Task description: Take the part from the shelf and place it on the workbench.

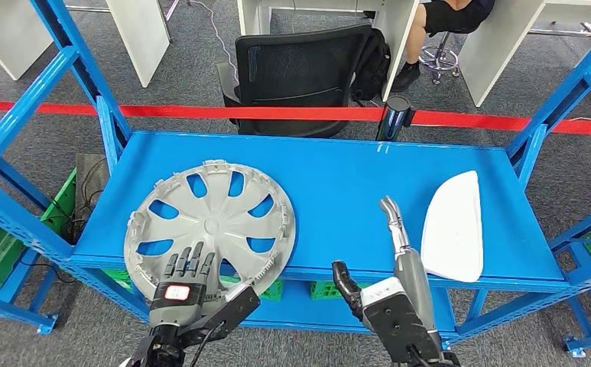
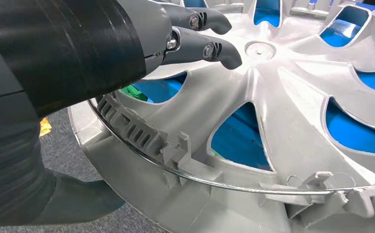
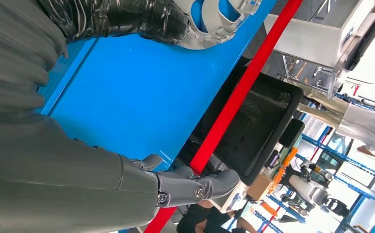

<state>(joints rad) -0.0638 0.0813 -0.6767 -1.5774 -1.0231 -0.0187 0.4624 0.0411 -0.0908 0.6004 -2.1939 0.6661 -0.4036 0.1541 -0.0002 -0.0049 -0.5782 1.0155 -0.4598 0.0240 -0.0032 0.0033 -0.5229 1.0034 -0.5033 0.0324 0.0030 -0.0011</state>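
Pickup stage, judged from the frames: paused by the wheel cover (image 1: 223,206) at its near rim. Found it lying flat on the blue shelf (image 1: 338,172), inner side up, with that near rim poking out past the front edge. Saw the left hand (image 1: 183,279) there, fingers (image 2: 214,48) stretched over the spokes toward the hub, thumb angled off below the overhang. Could not tell whether thumb and fingers had truly clamped on the rim. Noted the right hand (image 1: 388,294) holding nothing, fingers apart, one stretched out over the shelf just beside a white panel (image 1: 454,225).

Judged best to bring the thumb up under the overhanging rim and pinch through a spoke opening rather than across the clips and wire ring, likely springy and slippery. Thought it wise to confirm a firm hold before lifting, then to raise the near edge first and draw back level. Expected a broad, light disc held at one edge to sag or swing. Advised keeping the right hand off the panel.
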